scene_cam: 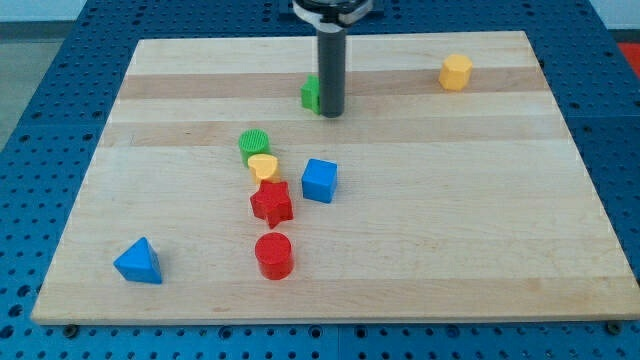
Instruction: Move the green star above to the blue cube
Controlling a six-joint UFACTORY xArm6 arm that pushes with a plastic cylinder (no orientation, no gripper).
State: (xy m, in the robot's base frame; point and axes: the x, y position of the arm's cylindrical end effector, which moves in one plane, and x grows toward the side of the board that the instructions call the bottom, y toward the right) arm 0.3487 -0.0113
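Observation:
The green star sits near the view's top centre, partly hidden behind my rod. My tip rests on the board right against the star's right side. The blue cube stands below it, near the board's middle, well apart from both the star and the tip.
A green cylinder, a yellow heart-like block, a red star and a red cylinder form a column left of the cube. A blue triangular block lies bottom left. A yellow hexagonal block sits top right.

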